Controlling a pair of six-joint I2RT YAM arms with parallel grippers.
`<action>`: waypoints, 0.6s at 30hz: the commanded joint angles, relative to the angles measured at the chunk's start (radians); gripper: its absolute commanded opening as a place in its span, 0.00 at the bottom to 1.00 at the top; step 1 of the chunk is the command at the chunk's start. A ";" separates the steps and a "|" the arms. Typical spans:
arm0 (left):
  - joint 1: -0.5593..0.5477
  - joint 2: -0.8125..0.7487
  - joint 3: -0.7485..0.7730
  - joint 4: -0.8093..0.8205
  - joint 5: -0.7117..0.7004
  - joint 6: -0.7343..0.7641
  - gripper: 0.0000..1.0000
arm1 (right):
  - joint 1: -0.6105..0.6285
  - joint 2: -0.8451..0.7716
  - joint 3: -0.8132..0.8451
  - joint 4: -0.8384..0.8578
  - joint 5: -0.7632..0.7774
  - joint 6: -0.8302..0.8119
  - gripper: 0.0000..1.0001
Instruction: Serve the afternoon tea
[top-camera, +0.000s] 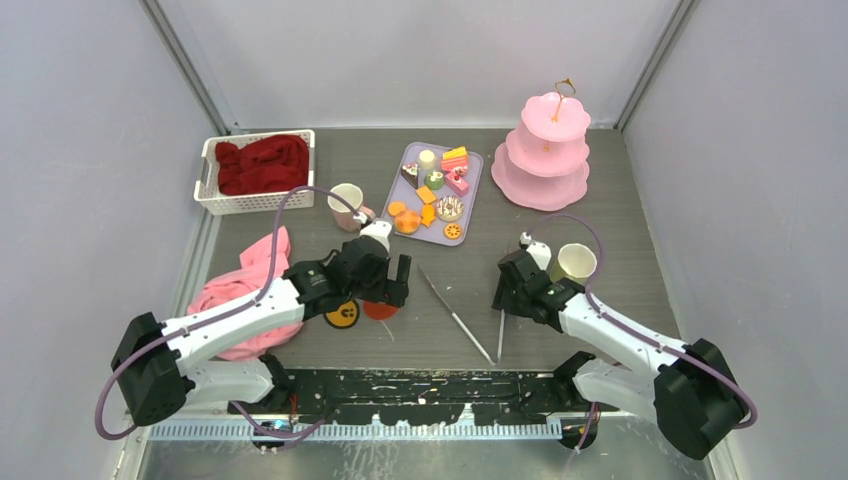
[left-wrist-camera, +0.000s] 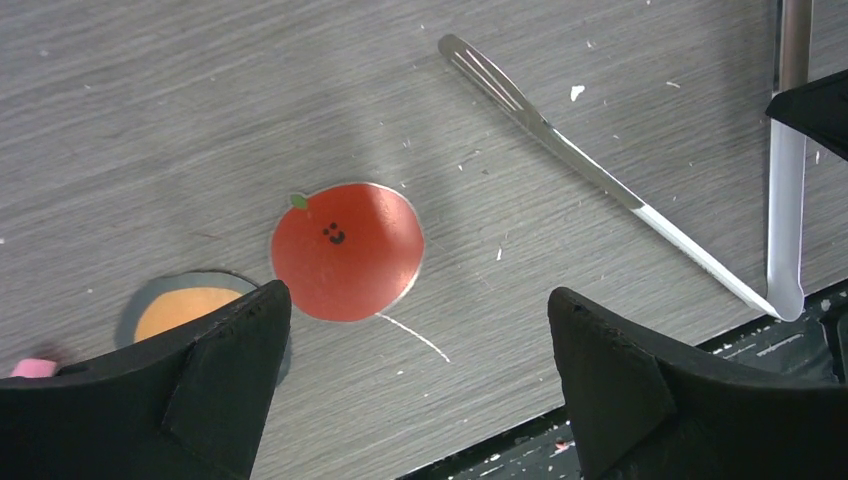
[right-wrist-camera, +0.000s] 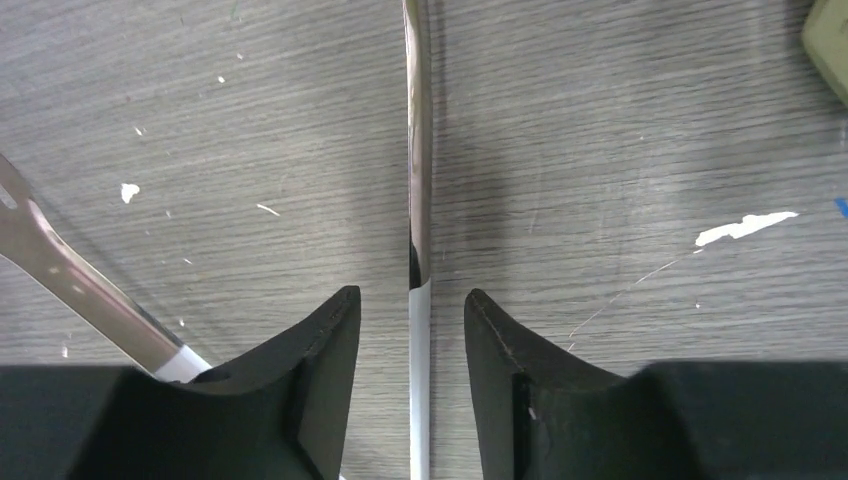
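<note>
We read no words, only a smiley face on the red sticker (left-wrist-camera: 346, 250) ahead of the left gripper (left-wrist-camera: 415, 305).

The desk (top-camera: 630, 250) is grey with a fine wood grain and white flecks. The round disc (left-wrist-camera: 347, 250) is red, with a black smiling face and a green leaf. The tweezers (left-wrist-camera: 590, 165) are silver with white ends. One mug is pale pink, the other cream.

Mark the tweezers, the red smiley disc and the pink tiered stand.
tweezers (right-wrist-camera: 418, 150), right wrist view, bare metal of one arm.
red smiley disc (left-wrist-camera: 345, 265), left wrist view, centre of its face.
pink tiered stand (top-camera: 535, 193), top external view, bottom tier's front rim.
</note>
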 joint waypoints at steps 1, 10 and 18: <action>-0.005 0.022 0.042 0.056 0.057 -0.041 0.99 | 0.003 0.018 -0.026 0.092 -0.023 0.059 0.43; -0.004 0.147 0.051 0.125 0.113 -0.091 0.99 | 0.004 0.137 0.023 0.194 0.010 0.032 0.30; 0.042 0.274 0.160 0.129 0.187 -0.066 0.99 | 0.004 0.138 0.060 0.225 0.030 -0.052 0.42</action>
